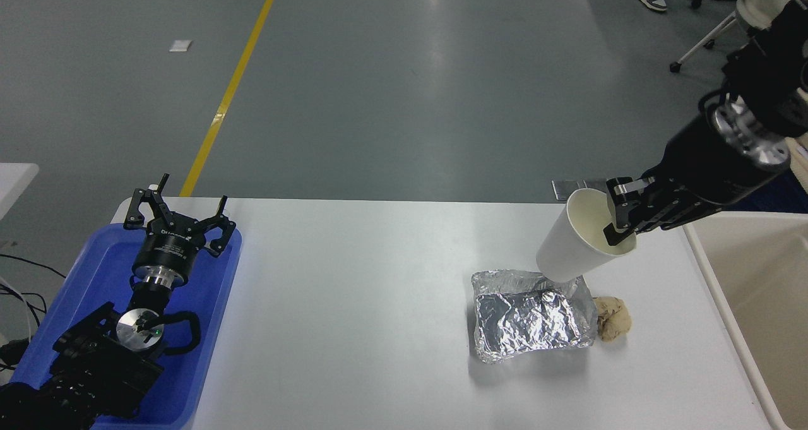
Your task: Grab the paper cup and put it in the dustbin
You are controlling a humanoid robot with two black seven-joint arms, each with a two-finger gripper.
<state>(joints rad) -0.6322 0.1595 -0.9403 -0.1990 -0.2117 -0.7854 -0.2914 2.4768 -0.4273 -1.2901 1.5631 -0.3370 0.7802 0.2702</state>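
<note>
My right gripper [622, 218] is shut on the rim of the cream-white paper cup [577, 244], one finger inside the mouth. It holds the cup tilted in the air above the far edge of the foil tray. The beige dustbin [713, 272] stands at the table's right edge, to the right of the cup; only its left rim and part of its inside show. My left gripper [180, 218] is open and parked at the lower left over the blue tray.
A crumpled silver foil tray [530, 319] lies on the white table [353, 316], with a small tan doughy lump [613, 317] at its right side. A blue plastic tray [82, 297] sits at the left under my left arm. Office chairs and a person's shoes show at the top right.
</note>
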